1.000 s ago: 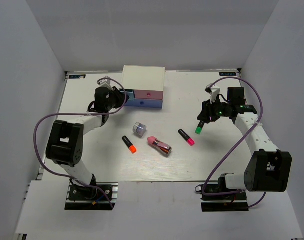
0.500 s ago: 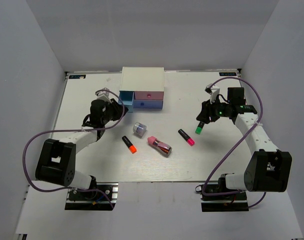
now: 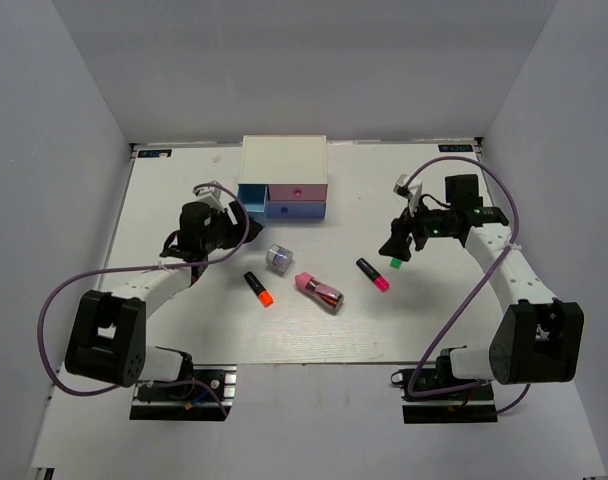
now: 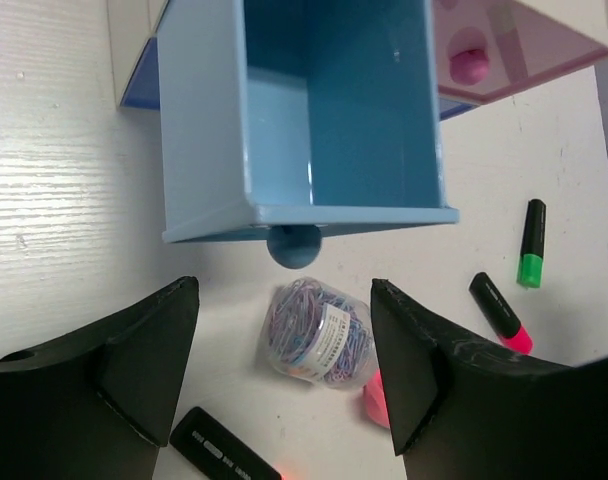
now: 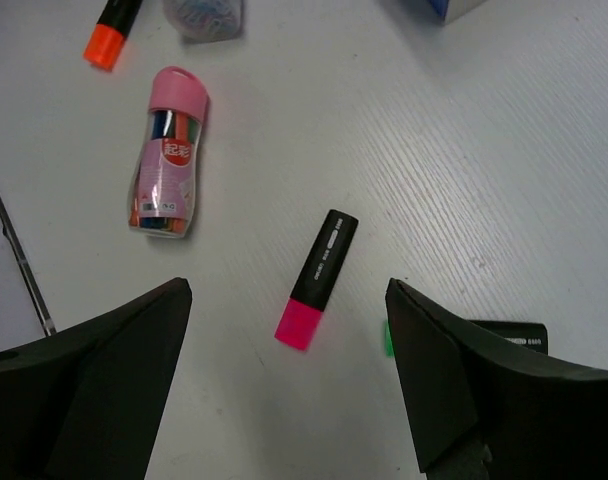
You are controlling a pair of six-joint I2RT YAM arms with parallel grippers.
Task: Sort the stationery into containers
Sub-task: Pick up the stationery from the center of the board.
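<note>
The bench (image 3: 184, 330) is a white board with fine wood grain, set inside a plain pale grey booth: a back wall (image 3: 304, 60) and a side wall on the left (image 3: 44, 150) and on the right (image 3: 574, 150). A small dark label sits at each far corner (image 3: 156, 153) (image 3: 457, 148). A lower white ledge (image 3: 314, 420) runs along the near edge.

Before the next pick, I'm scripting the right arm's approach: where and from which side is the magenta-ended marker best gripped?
Take the magenta-ended marker mid-barrel on its black part, straight from above, jaws turned across its diagonal length. It lies flat with bare table on both long sides, leaving room for them.
</note>
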